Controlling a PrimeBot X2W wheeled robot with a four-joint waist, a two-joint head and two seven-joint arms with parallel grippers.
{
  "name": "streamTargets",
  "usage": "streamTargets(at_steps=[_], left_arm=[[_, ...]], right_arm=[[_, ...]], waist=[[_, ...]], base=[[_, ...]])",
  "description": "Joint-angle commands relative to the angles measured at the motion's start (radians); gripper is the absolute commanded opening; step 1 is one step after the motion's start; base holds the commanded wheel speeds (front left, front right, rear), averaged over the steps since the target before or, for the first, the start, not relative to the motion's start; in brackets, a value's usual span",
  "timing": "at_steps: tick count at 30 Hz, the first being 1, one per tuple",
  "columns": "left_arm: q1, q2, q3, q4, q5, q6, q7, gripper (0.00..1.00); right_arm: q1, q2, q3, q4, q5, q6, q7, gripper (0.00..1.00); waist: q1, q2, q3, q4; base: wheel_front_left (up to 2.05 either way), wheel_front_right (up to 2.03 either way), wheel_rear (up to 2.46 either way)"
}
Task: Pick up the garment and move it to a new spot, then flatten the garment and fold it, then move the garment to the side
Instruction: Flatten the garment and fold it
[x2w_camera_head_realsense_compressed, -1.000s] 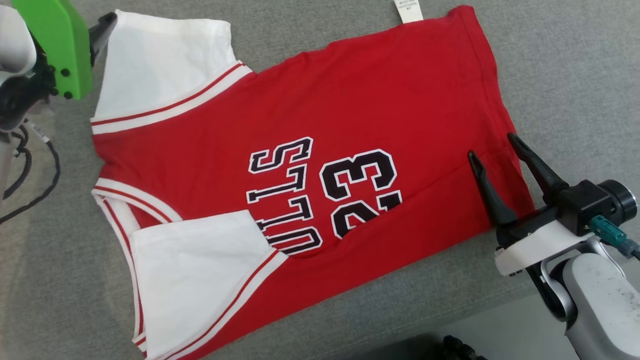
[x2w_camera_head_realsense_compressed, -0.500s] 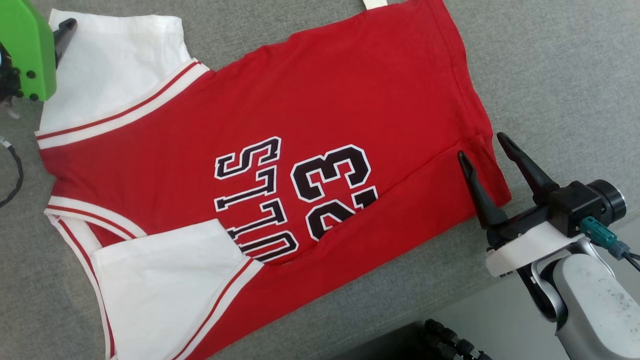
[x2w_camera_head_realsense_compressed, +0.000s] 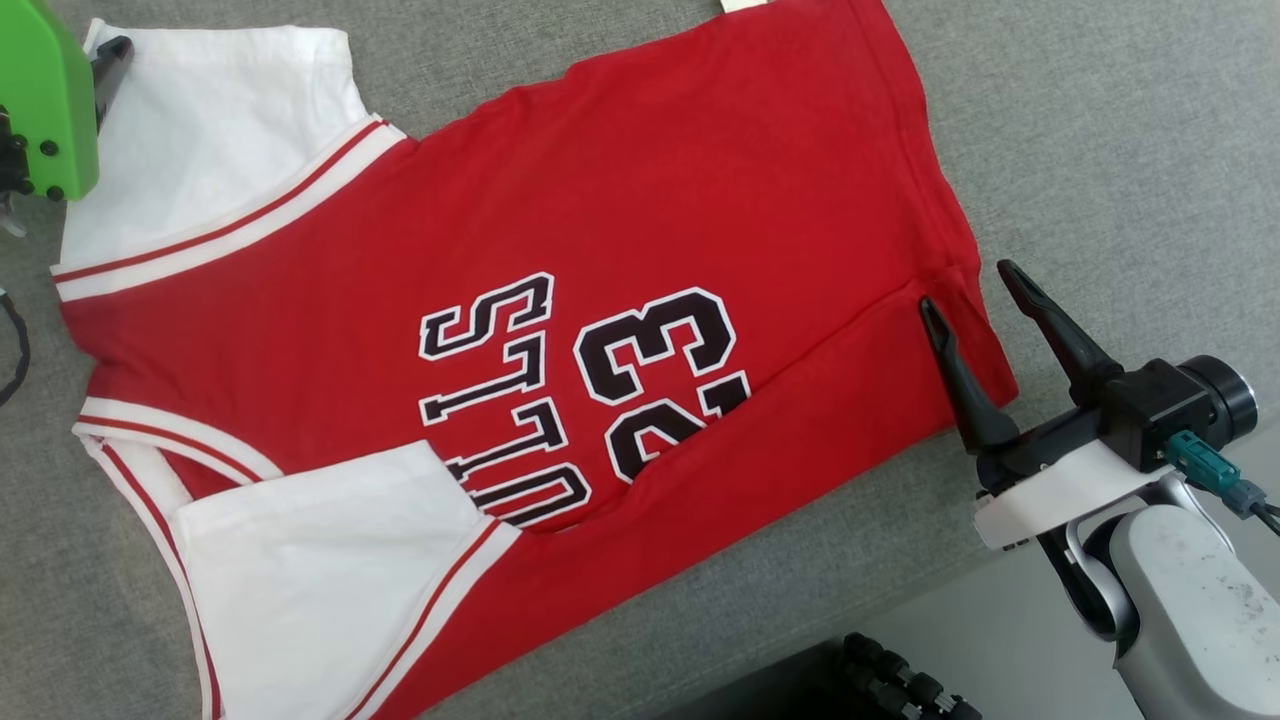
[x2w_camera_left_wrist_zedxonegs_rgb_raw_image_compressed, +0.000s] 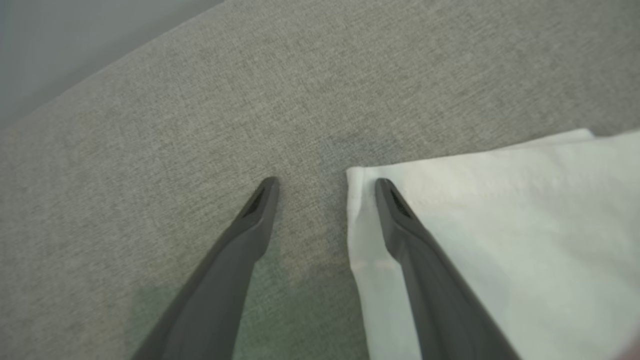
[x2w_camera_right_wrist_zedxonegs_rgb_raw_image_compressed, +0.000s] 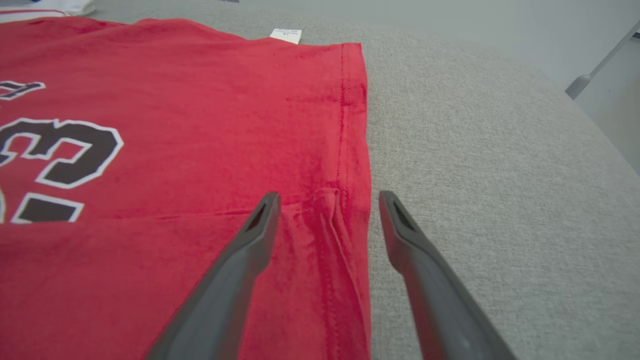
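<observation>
Folding, I judge: my left gripper (x2w_camera_left_wrist_zedxonegs_rgb_raw_image_compressed: 325, 181) and right gripper (x2w_camera_right_wrist_zedxonegs_rgb_raw_image_compressed: 327, 195), both wide, straddle the red-and-white cotton jersey's (x2w_camera_head_realsense_compressed: 650, 200) edges; next I pinch.

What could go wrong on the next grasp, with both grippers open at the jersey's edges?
1. The left gripper straddles just the corner of the white sleeve; a pinch there may catch only a sliver and slip.
2. The right gripper stands over a pucker at the red hem; closing could set that wrinkle or take one layer.
3. Uneven holds might skew the jersey.
</observation>
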Motion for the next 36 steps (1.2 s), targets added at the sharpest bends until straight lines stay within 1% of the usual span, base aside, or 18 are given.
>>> streamTargets(at_steps=[1, 2, 3, 4, 5, 9, 13, 16, 17, 19, 22, 23, 26, 28, 31, 33, 36], left_arm=[[0.004, 0.002, -0.012, 0.010, 0.009, -0.002, 0.000, 0.76], [0.003, 0.004, -0.016, 0.009, 0.012, -0.002, -0.005, 0.65], [0.002, 0.007, -0.021, 0.007, 0.016, -0.002, -0.012, 0.41], [0.002, 0.010, -0.026, 0.005, 0.018, -0.002, -0.020, 0.02], [0.001, 0.013, -0.029, 0.005, 0.019, -0.003, -0.029, 0.00], [-0.004, 0.019, -0.035, 0.012, 0.019, -0.003, -0.062, 0.00], [-0.008, -0.006, -0.033, 0.014, 0.001, -0.004, -0.097, 0.00], [0.000, -0.021, -0.034, 0.009, -0.023, -0.004, -0.113, 0.00], [0.003, -0.024, -0.038, 0.005, -0.029, -0.004, -0.116, 0.00], [0.013, -0.033, -0.054, -0.007, -0.038, -0.005, -0.123, 0.00], [0.022, -0.038, -0.076, -0.037, -0.061, -0.005, -0.122, 0.00], [0.024, -0.038, -0.086, -0.053, -0.065, -0.005, -0.121, 0.00], [0.031, -0.027, -0.104, -0.082, -0.081, -0.005, -0.117, 0.00], [0.033, -0.025, -0.114, -0.101, -0.091, -0.005, -0.115, 0.00], [0.032, -0.016, -0.126, -0.128, -0.097, -0.005, -0.106, 0.00], [0.031, -0.010, -0.130, -0.142, -0.099, -0.005, -0.101, 0.00], [0.030, -0.001, -0.139, -0.163, -0.100, -0.005, -0.088, 0.00]], right_arm=[[0.003, -0.003, -0.002, -0.003, -0.007, -0.001, -0.005, 1.00], [0.002, -0.004, -0.002, -0.004, -0.007, -0.001, -0.005, 1.00], [0.001, -0.005, -0.002, -0.004, -0.008, -0.001, -0.005, 1.00], [0.001, -0.005, -0.004, -0.005, -0.007, -0.001, -0.005, 1.00], [0.003, 0.000, -0.007, -0.007, 0.006, -0.001, -0.005, 1.00], [0.006, -0.004, -0.017, -0.016, 0.027, -0.001, -0.005, 1.00], [-0.002, -0.024, -0.034, -0.009, 0.020, -0.001, -0.005, 1.00], [-0.038, -0.036, -0.039, 0.005, 0.028, -0.001, -0.005, 1.00], [-0.051, -0.029, -0.049, 0.021, 0.053, -0.001, -0.003, 1.00], [-0.092, -0.036, -0.043, 0.039, 0.084, -0.001, 0.040, 1.00], [-0.186, -0.057, -0.040, 0.067, 0.110, -0.002, 0.150, 1.00], [-0.226, -0.063, -0.031, 0.077, 0.109, -0.001, 0.204, 1.00], [-0.338, -0.040, -0.044, 0.133, 0.136, -0.001, 0.360, 1.00], [-0.407, -0.024, -0.053, 0.192, 0.141, -0.001, 0.488, 1.00], [-0.513, 0.020, -0.073, 0.271, 0.134, -0.001, 0.650, 1.00], [-0.563, 0.043, -0.088, 0.312, 0.116, -0.001, 0.717, 1.00], [-0.614, 0.066, -0.112, 0.365, 0.082, -0.001, 0.779, 1.00]], waist=[[0.0000, -0.0001, 0.001, 0.001], [0.0000, -0.0001, 0.001, 0.001], [0.0000, -0.0001, 0.001, 0.002], [0.0000, -0.0001, 0.000, 0.002], [0.0000, -0.0001, 0.000, 0.003], [0.0000, -0.0001, -0.006, 0.009], [0.0000, -0.0001, -0.021, 0.026], [0.0000, -0.0001, -0.038, 0.041], [0.0000, -0.0001, -0.046, 0.047], [0.0000, -0.0001, -0.061, 0.062], [0.0000, -0.0001, -0.078, 0.079], [0.0000, -0.0001, -0.084, 0.088], [0.0000, -0.0001, -0.095, 0.104], [0.0000, -0.0001, -0.099, 0.117], [0.0000, -0.0001, -0.094, 0.133], [0.0000, -0.0001, -0.087, 0.142], [0.0000, -0.0001, -0.075, 0.155]], base=[[0.00, 0.00, 0.00], [0.00, 0.00, 0.00], [0.00, 0.00, 0.00], [0.00, 0.00, 0.00], [0.00, 0.00, 0.00], [0.00, 0.00, 0.00], [0.00, 0.00, 0.00], [0.00, 0.00, 0.00], [0.00, 0.00, 0.00], [0.00, 0.00, 0.00], [0.00, 0.00, 0.00], [0.00, 0.00, 0.00], [0.00, 0.00, 0.00], [0.00, 0.00, 0.00], [0.00, 0.00, 0.00], [0.00, 0.00, 0.00], [0.00, 0.00, 0.00]])
